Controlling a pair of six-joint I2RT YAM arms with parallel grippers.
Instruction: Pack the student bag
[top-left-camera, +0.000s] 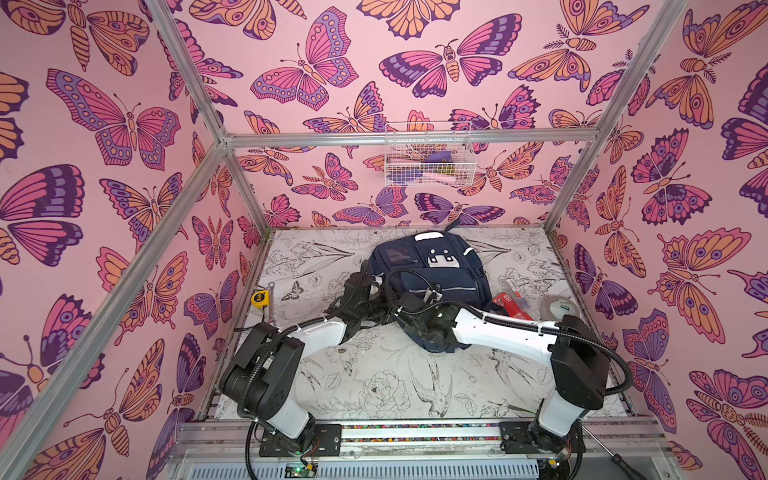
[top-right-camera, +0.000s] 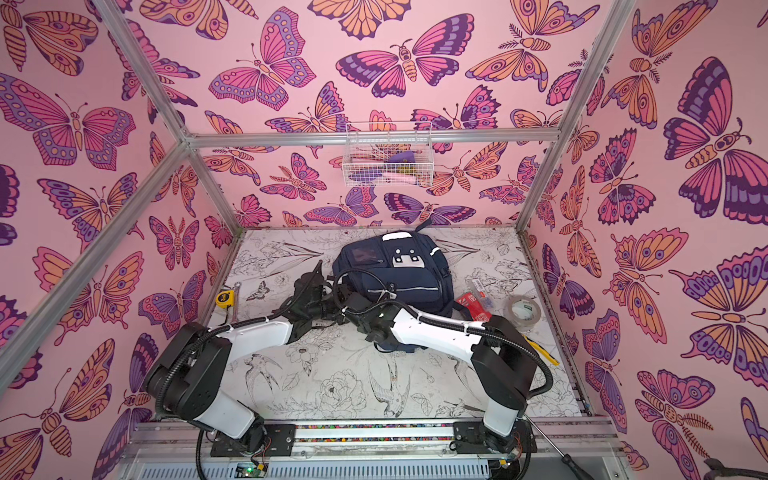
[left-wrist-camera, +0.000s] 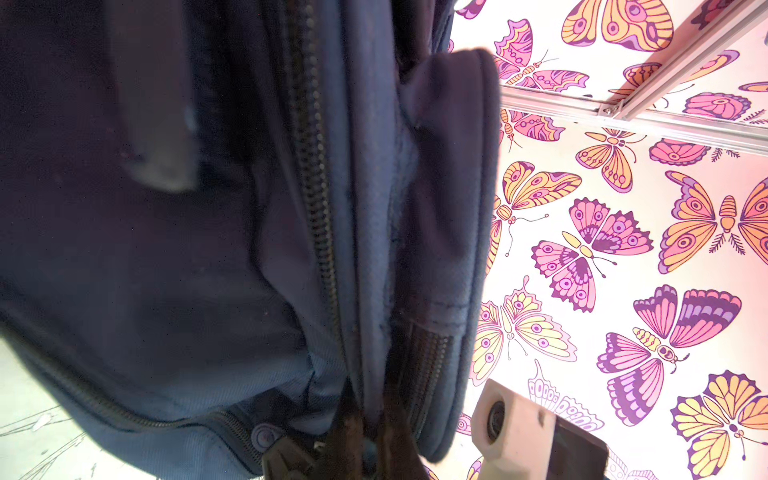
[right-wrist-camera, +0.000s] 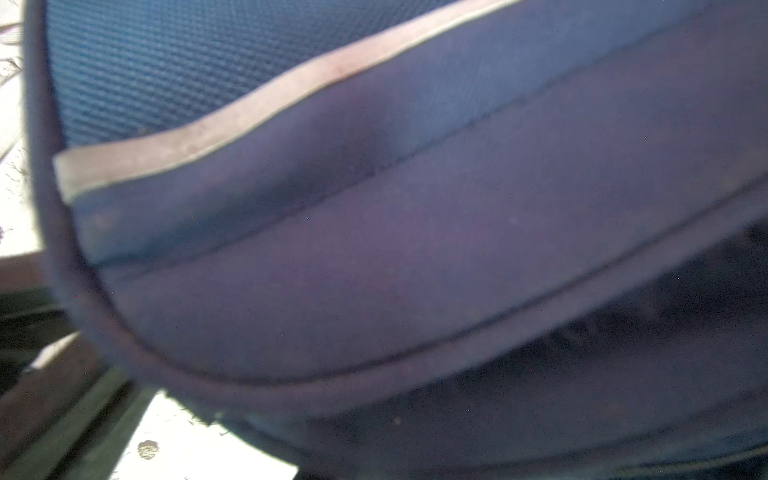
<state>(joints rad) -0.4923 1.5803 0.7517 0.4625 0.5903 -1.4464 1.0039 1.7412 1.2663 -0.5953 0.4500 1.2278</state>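
Note:
The student bag (top-left-camera: 432, 266) (top-right-camera: 399, 266), a navy backpack with a white dotted patch, lies at the middle back of the table. My left gripper (top-left-camera: 368, 282) (top-right-camera: 320, 276) is at the bag's left side. In the left wrist view it (left-wrist-camera: 365, 440) is shut on a fold of the bag's fabric (left-wrist-camera: 374, 249) beside a zip. My right gripper (top-left-camera: 428, 296) (top-right-camera: 384, 294) reaches across onto the bag's front pocket. The right wrist view is filled by navy fabric (right-wrist-camera: 374, 249) with a pale stripe, so its jaws are hidden.
A yellow tape measure (top-left-camera: 260, 299) lies left of the bag. A red box (top-left-camera: 509, 303), a clear packet (top-left-camera: 515, 286) and a roll of tape (top-left-camera: 559, 309) lie to its right. A yellow tool (top-right-camera: 540, 351) lies behind the right arm. A wire basket (top-left-camera: 428, 153) hangs on the back wall.

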